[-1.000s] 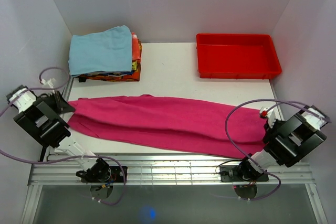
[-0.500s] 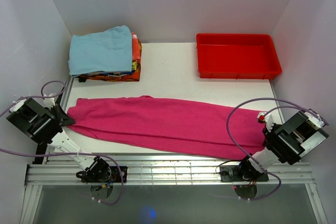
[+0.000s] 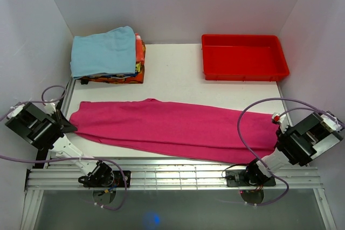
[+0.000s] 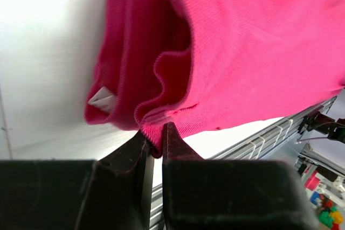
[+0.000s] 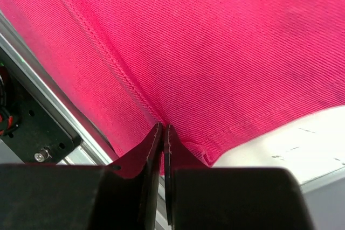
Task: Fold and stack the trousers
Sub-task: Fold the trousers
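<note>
The trousers lie stretched out long across the near part of the worktop. The left end effector is clenched on the cloth edge at one end, and the right end effector pinches the hem at the other end. For a clean fold, I think both should lift together with equal tension, so that the cloth neither sags nor slips.

The white table carried three things. The trousers lay flat across its near part, stretched from the left edge almost to the right edge, with the right end close to the front edge. A red tray stood in the far right corner. A stack of folded clothes sat in the far left corner, with a blue cloth on top. Tray and stack were well apart, and both were apart from the trousers.
</note>
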